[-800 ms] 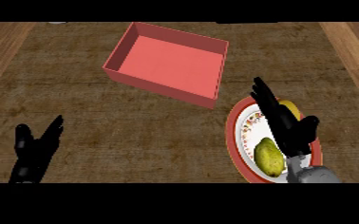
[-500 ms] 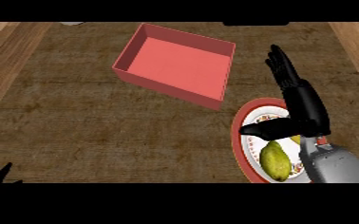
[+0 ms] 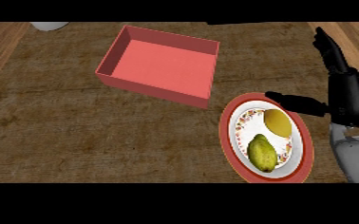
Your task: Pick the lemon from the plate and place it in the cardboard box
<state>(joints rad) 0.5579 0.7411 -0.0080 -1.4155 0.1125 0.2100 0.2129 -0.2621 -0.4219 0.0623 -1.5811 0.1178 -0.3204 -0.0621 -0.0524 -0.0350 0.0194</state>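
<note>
The right hand [image 3: 341, 92] stands at the view's right edge with its fingers [image 3: 328, 52] extended straight and held close together, holding nothing, while its thumb [image 3: 294, 101] projects sideways over the upper rim of the plate [image 3: 235, 144]. The round plate has a red rim and a white centre ringed by a patterned band, and it carries the smooth yellow lemon [image 3: 278, 122] just below the thumb and a rougher, green-yellow oval fruit [image 3: 262, 154] beside it. The cardboard box [image 3: 161, 66], a shallow, open rectangular container with a pink-red interior, sits apart from the plate at upper left on the brown wood-grain counter [image 3: 84, 133]; no legible writing is visible.
</note>
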